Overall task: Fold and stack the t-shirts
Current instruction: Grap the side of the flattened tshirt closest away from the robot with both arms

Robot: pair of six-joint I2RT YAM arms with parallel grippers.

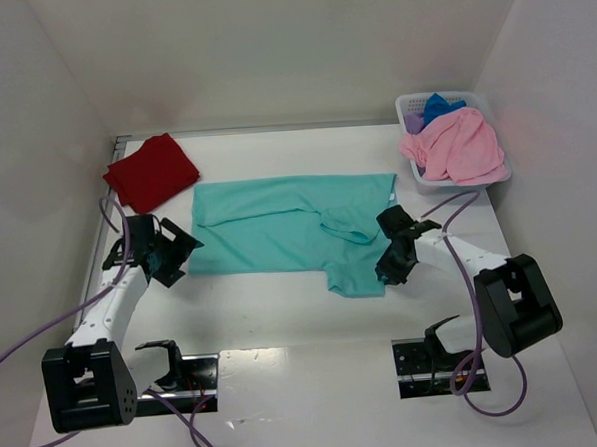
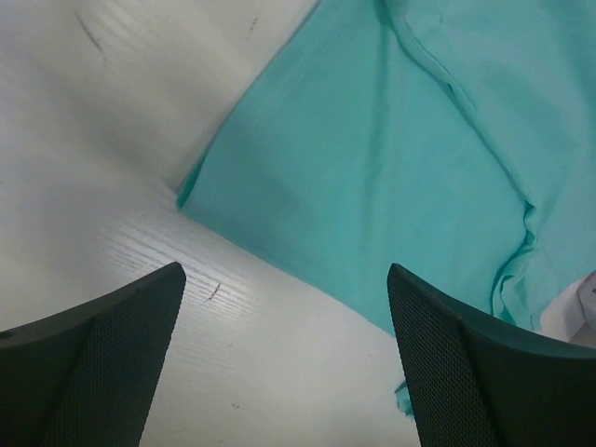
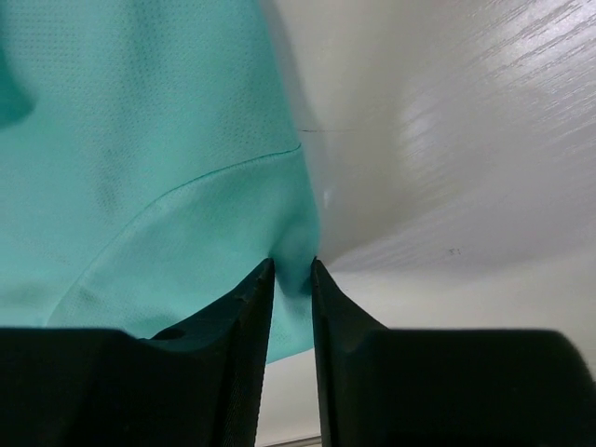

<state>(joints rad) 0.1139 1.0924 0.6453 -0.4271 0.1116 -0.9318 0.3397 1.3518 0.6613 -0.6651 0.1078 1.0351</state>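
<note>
Right wrist view: what has the right gripper (image 3: 292, 266) got?
— Narrow jaws are closing on the teal t-shirt (image 3: 140, 140) edge, at four o'clock of the shirt, spread on the table (image 1: 314, 328).
— And the left gripper (image 2: 284, 272)?
— Wide apart, empty, hovering at its eight o'clock corner.

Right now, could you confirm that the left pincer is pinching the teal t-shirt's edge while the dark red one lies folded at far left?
It is the right pincer that is closing on the teal t-shirt, as the right wrist view shows; the left pincer hangs open. The dark red t-shirt is folded at far left.
</note>
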